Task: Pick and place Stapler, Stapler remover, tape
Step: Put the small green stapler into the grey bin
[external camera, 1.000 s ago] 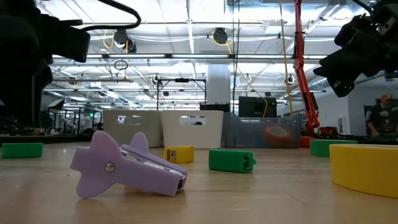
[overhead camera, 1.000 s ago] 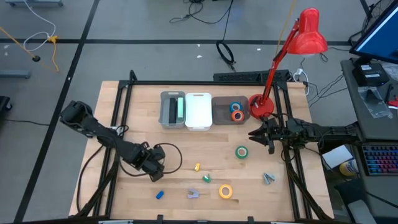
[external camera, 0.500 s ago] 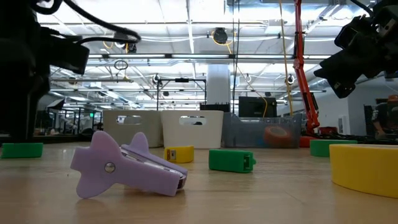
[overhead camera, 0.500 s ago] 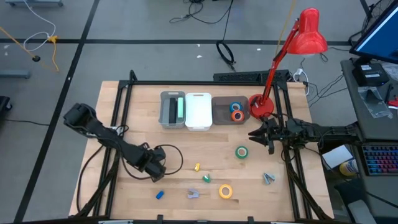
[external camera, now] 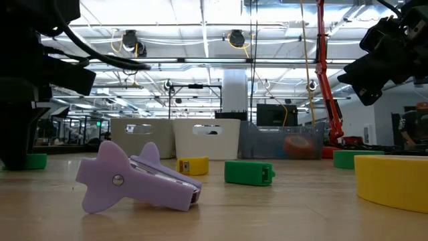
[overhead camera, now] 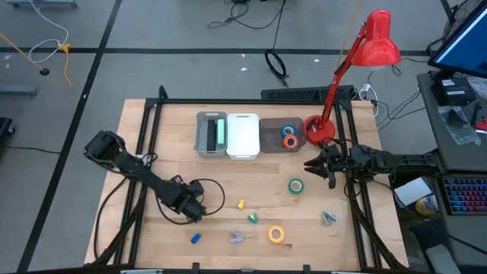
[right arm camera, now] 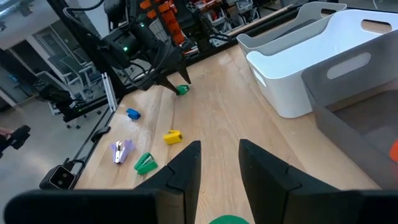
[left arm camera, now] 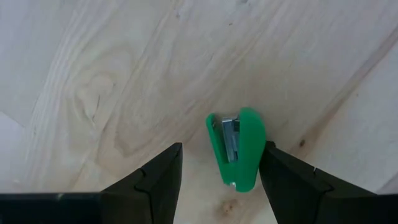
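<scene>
Between the left gripper's parted fingers lies a small green plastic stapler, so descend centred before closing.

Both arms are dark, near-black, built of slim jointed links. The left arm has a blocky housing at its base end and a black cable looping beside its wrist. The left gripper has two angular, matte-black fingers. The right gripper has tapered black fingers too.
</scene>
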You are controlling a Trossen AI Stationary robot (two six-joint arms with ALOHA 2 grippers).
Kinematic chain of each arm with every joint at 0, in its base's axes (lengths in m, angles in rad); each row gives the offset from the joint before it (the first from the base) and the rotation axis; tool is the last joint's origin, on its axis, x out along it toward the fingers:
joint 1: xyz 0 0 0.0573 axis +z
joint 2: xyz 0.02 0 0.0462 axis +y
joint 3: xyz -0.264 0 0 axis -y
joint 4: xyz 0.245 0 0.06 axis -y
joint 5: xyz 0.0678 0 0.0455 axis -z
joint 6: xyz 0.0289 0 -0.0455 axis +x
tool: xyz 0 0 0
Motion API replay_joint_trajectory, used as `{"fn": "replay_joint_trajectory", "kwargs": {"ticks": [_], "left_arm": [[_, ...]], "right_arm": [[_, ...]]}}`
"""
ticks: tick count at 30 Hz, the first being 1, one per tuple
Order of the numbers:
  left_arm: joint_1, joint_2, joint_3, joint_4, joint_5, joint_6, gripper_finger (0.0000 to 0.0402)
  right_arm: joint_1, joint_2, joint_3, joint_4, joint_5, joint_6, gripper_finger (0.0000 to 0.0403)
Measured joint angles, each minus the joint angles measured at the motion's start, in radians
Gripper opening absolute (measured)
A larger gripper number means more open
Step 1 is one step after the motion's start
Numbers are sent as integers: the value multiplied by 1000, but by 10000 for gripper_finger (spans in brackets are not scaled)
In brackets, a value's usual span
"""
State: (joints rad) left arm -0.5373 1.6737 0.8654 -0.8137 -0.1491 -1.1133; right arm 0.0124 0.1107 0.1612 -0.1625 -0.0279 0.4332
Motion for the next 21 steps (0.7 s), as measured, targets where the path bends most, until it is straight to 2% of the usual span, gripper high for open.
{"fn": "replay_joint_trajectory", "kwargs": {"ticks": [10, 21], "left_arm": [[0, 2, -3, 31, -5, 3, 202], [0, 3, -4, 76, 10, 1, 81]], "right_arm": [[0, 0, 0, 1, 0, -2, 100], [0, 0, 0, 0, 0, -8, 100]]}}
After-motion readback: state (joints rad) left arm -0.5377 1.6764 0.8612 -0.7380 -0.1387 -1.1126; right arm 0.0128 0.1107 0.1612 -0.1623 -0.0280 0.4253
